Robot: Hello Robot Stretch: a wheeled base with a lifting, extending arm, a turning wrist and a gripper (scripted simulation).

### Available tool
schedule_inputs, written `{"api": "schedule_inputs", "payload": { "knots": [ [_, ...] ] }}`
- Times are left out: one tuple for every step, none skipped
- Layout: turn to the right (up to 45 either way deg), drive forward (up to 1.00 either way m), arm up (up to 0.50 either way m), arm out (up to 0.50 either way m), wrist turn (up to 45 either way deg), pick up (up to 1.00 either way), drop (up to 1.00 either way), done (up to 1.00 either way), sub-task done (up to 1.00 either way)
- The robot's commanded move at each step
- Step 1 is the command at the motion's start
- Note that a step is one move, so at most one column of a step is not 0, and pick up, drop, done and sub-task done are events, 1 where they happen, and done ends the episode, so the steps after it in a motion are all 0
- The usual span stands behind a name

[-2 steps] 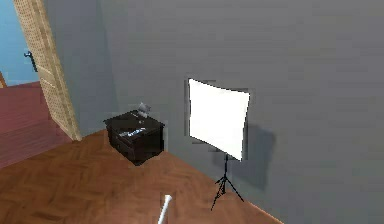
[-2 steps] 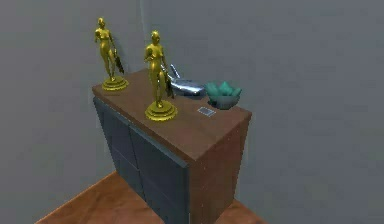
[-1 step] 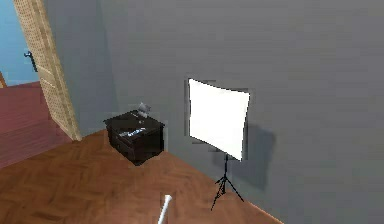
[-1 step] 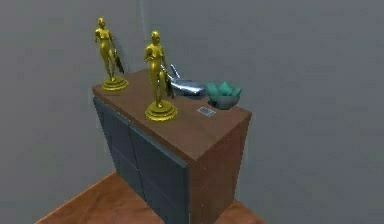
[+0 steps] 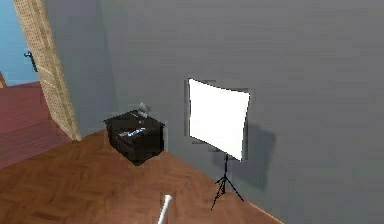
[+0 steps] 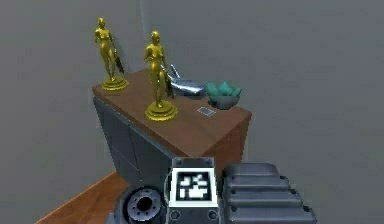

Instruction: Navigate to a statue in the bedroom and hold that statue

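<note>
Nearer gold statue (image 6: 158,80) upright on brown dresser (image 6: 232,124), long axis vertical, second gold statue (image 6: 107,55) at its ten o'clock, small card (image 6: 207,111) too small to read, claw (image 6: 140,206) at six o'clock, cannot tell whether it grasps anything

In the arm side view the arm's end sits low, at the frame's six o'clock. A white square marker (image 6: 195,187) with black marks faces the camera, set in a dark housing. At its three o'clock lies a grey ribbed block (image 6: 262,193), cut by the bottom edge. At the marker's eight o'clock the gripper (image 6: 140,208) shows as a dark round body. Its fingers cannot be made out, so whether it holds anything cannot be told.
</note>
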Motion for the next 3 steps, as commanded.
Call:
{"api": "schedule_inputs", "payload": {
  "knots": [
    [0.0,0.0,0.0,0.5,0.0,0.0,0.0,0.0,0.0],
    [0.0,0.0,0.0,0.0,45.0,0.0,0.0,0.0,0.0],
    [0.0,0.0,0.0,0.0,45.0,0.0,0.0,0.0,0.0]
  ]
}}
